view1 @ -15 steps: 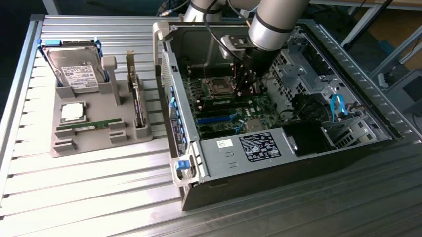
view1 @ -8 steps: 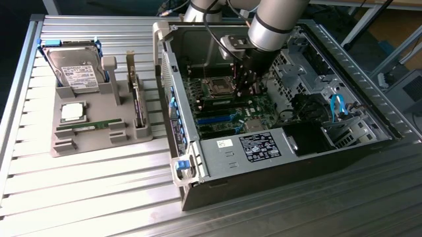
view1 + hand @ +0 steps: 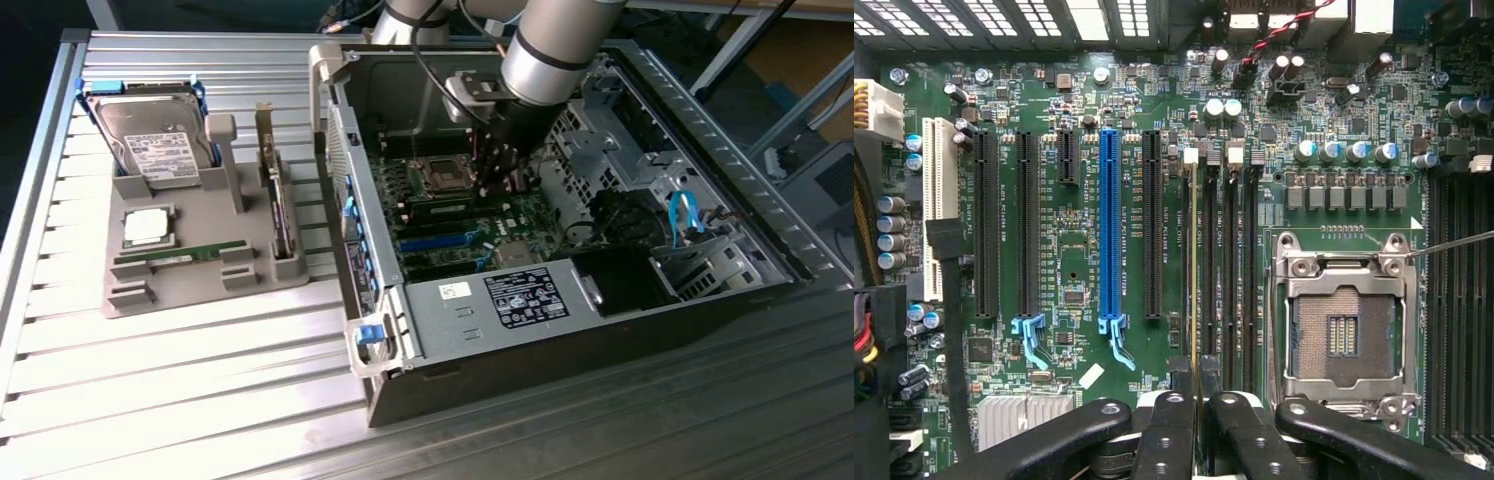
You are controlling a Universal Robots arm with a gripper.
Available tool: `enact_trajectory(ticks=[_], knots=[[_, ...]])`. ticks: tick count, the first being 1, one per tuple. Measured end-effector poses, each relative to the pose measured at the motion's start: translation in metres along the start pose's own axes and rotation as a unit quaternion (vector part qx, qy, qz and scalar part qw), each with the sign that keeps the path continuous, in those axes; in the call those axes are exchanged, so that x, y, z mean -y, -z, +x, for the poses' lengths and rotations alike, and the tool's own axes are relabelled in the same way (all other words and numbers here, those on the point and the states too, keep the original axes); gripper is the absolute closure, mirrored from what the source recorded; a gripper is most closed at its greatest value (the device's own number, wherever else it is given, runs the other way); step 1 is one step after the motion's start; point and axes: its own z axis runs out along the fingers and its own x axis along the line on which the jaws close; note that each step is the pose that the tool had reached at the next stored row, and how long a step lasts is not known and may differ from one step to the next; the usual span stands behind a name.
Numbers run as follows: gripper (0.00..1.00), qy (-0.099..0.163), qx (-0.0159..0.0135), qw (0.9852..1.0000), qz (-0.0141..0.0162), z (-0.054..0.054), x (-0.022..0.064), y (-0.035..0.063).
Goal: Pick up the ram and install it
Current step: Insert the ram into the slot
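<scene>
A robot arm [image 3: 561,50] is hanging inside an open computer case [image 3: 534,330], which is lying on a slatted metal table [image 3: 200,400] and taking up the middle and right of the exterior view. In the wrist view, the gripper [image 3: 1196,410] is clamping its black fingers [image 3: 1172,425] on the ram [image 3: 1196,270], a thin stick seen edge-on. The ram is standing upright along the black memory slots [image 3: 1229,260], between the blue expansion slot [image 3: 1110,220] and the open silver processor socket [image 3: 1344,330]. Whether it is seated is unclear. At the exterior view's left, a grey tray [image 3: 200,295] is holding a hard drive [image 3: 150,140], a square processor chip [image 3: 147,228] and another green memory stick [image 3: 178,259].
</scene>
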Motion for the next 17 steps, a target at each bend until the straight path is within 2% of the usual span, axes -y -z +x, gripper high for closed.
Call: enact_trajectory(ticks=[17], knots=[[0.87,0.000,0.0001,1.0000,-0.0001,-0.0001,0.0000,-0.0002]])
